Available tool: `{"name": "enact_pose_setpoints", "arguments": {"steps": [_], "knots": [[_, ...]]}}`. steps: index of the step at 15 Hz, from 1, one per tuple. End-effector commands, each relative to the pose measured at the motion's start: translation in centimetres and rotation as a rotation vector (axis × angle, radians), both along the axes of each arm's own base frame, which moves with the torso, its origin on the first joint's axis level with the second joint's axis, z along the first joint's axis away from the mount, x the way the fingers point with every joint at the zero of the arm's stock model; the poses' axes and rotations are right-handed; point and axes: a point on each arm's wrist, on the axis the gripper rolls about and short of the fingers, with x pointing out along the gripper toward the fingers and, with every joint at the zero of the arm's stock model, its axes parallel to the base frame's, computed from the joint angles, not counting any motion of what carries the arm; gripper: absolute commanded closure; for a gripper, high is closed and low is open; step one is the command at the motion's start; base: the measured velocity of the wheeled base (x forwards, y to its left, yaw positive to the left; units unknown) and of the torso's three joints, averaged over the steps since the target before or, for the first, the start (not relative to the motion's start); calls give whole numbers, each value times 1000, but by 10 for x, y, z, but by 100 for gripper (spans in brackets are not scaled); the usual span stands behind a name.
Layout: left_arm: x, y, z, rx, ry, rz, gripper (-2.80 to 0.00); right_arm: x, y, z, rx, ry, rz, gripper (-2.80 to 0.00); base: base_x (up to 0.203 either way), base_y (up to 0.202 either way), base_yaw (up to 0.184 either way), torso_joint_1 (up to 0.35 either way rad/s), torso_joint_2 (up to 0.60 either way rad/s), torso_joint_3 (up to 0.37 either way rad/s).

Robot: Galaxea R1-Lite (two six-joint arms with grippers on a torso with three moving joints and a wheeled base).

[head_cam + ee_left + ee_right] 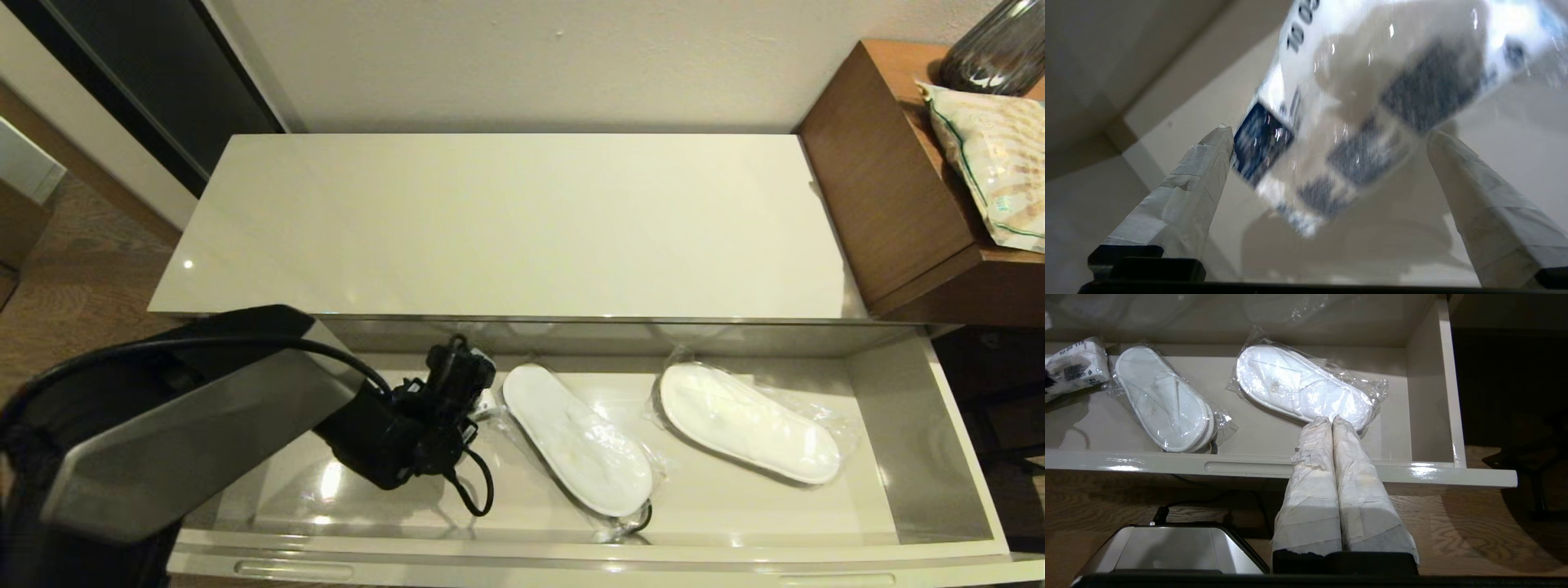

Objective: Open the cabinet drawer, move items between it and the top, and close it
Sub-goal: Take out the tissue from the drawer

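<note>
The cabinet drawer (571, 563) stands pulled out below the bare cream top (506, 229). Two plastic-wrapped white slippers (575, 441) (747, 420) lie on its floor. My left gripper (469, 359) reaches into the drawer's back left part. In the left wrist view that gripper (1327, 131) is open, and the white packet with the dark blue label (1355, 102) lies between its spread fingers, one fingertip (1218, 139) at its blue corner. My right gripper (1331, 419) is shut on nothing, in front of the drawer's front rim (1167, 462), out of the head view. The right wrist view also shows the packet (1073, 369) and both slippers (1161, 398) (1302, 386).
Taller brown wooden furniture (890, 188) stands to the right, carrying a green-striped beige bag (996, 163) and a dark vase (996, 45). A wall runs behind the cabinet. Wooden floor (1453, 522) lies in front of the drawer.
</note>
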Motion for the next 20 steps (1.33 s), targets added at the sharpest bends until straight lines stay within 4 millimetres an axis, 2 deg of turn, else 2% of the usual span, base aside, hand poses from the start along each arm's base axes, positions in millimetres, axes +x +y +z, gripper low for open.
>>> {"name": "enact_pose_setpoints", "arguments": {"steps": [1, 4, 11, 15, 20], "knots": [[21, 1, -22, 17, 11, 24, -280, 0, 0, 0, -1, 0, 0, 0, 0, 0, 0, 0, 0, 0], [36, 7, -24, 14, 13, -4, -280, 0, 0, 0, -3, 0, 0, 0, 0, 0, 0, 0, 0, 0], [38, 18, -3, -59, 71, -98, -280, 0, 0, 0, 0, 0, 0, 0, 0, 0, 0, 0, 0, 0], [37, 17, -9, -54, 91, -101, -280, 0, 0, 0, -1, 0, 0, 0, 0, 0, 0, 0, 0, 0], [32, 20, -30, -28, 99, -106, -280, 0, 0, 0, 0, 0, 0, 0, 0, 0, 0, 0, 0, 0]]}}
